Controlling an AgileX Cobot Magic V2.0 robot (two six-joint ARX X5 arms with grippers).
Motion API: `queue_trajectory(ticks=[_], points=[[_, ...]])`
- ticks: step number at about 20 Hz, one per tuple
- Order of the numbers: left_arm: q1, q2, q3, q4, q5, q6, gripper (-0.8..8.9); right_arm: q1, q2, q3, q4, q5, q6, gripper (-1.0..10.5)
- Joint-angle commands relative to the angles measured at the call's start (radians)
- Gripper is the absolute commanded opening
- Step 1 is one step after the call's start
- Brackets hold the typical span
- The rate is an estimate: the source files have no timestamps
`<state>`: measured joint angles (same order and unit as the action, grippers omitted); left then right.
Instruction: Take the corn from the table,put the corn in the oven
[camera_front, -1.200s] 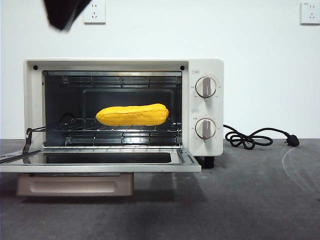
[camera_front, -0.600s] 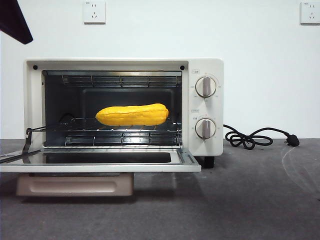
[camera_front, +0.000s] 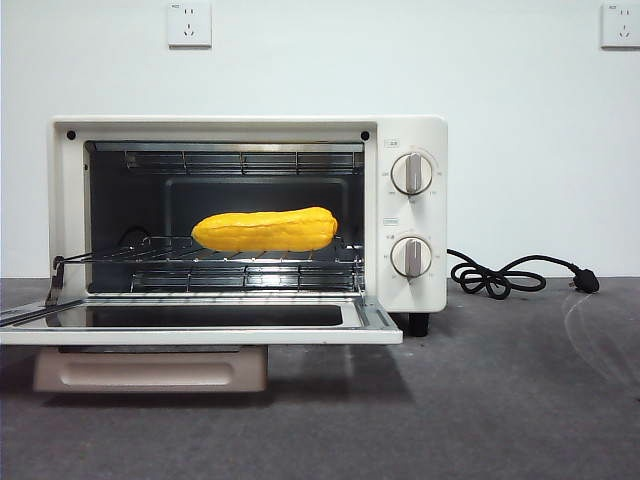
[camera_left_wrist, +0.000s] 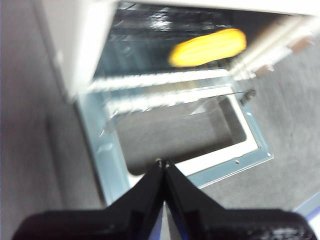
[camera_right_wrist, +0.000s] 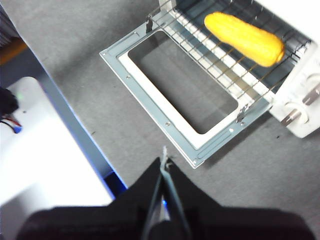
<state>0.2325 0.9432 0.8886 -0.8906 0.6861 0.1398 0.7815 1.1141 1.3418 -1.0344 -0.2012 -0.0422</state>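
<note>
The yellow corn (camera_front: 265, 230) lies on its side on the wire rack inside the cream-white oven (camera_front: 415, 215), whose door (camera_front: 200, 325) hangs open and flat. Both wrist views look down on the same corn (camera_left_wrist: 207, 47) (camera_right_wrist: 245, 39) resting on the rack. My left gripper (camera_left_wrist: 163, 165) is shut and empty, high above the open door. My right gripper (camera_right_wrist: 163, 159) is shut and empty too, above the table (camera_right_wrist: 75, 30) in front of the door. Neither gripper shows in the front view.
The oven's black cord and plug (camera_front: 520, 275) lie on the table to the right of the oven. Two knobs (camera_front: 411, 173) sit on its right panel. A white base with a blue-edged rim (camera_right_wrist: 45, 150) borders the table on the near side.
The dark arm tip at the upper left of the front view has drawn away leftwards and left the picture. The corn and the oven door have not moved.
</note>
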Motion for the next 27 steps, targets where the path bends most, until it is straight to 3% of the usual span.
queue_trajectory(ticks=[1,5,9,14,17,27], points=[[0.07,0.042,-0.059,0.002,0.066,0.022,-0.08,-0.078,0.001,0.002,-0.008,-0.138,-0.06,-0.1],[0.092,0.183,-0.093,0.034,0.074,0.022,-0.08,-0.161,0.001,0.002,-0.031,-0.22,-0.099,-0.1],[0.091,0.345,-0.093,0.101,0.072,0.002,-0.08,-0.174,0.001,0.002,-0.043,-0.219,-0.102,-0.1],[0.082,0.493,-0.093,0.174,-0.024,-0.013,-0.08,-0.174,0.001,0.002,-0.04,-0.219,-0.1,-0.1],[0.074,0.552,-0.093,0.212,-0.034,-0.022,-0.08,-0.174,0.001,0.002,-0.037,-0.219,-0.1,-0.1],[-0.051,0.695,-0.093,0.228,-0.083,-0.03,-0.08,-0.174,0.001,0.002,-0.019,-0.218,-0.093,-0.1]])
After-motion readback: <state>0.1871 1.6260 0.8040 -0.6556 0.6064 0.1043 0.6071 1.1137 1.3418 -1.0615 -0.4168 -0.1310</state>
